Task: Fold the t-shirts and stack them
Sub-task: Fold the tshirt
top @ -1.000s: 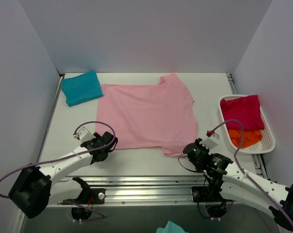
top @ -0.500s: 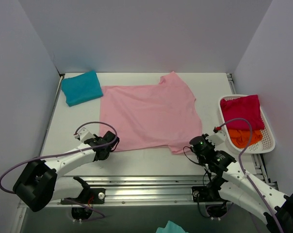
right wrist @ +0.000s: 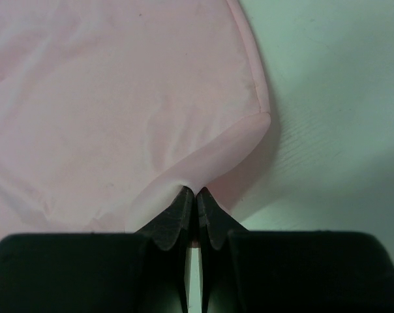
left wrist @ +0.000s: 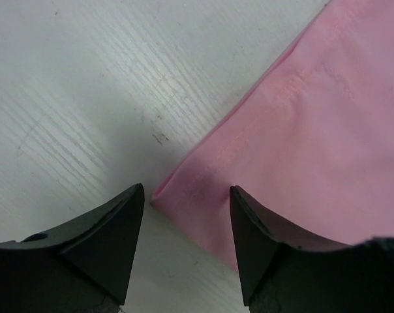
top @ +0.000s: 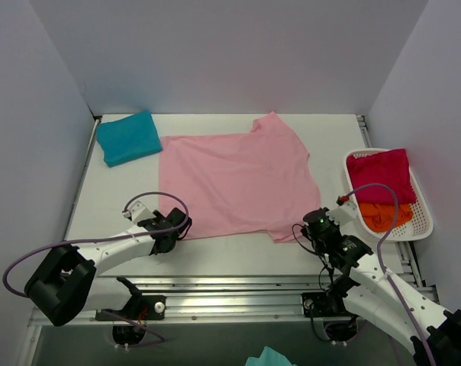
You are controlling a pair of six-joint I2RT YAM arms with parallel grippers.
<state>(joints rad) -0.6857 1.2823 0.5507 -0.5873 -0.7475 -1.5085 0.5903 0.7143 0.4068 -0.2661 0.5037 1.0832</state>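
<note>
Found the pink t-shirt [top: 230, 179] spread flat just ahead of both tools: pinched at one shoulder in the clamped right gripper [right wrist: 196, 193], merely straddled at a hem corner by the gaping left gripper [left wrist: 186, 193]. Could drag lopsided if lifted before that side clamps too.

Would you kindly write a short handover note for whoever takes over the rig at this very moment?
The left gripper is open, straddling the near-left corner of the pink t-shirt.
The right gripper is shut on its near-right shoulder.
The shirt lies flat in the middle; the teal t-shirt is folded at the far-left corner of the table; the magenta-red t-shirt and orange t-shirt sit in the white basket at right.
Done: teal folded.
Left: grip the left corner, fold pink, fold the basket's two, stack all.
</note>
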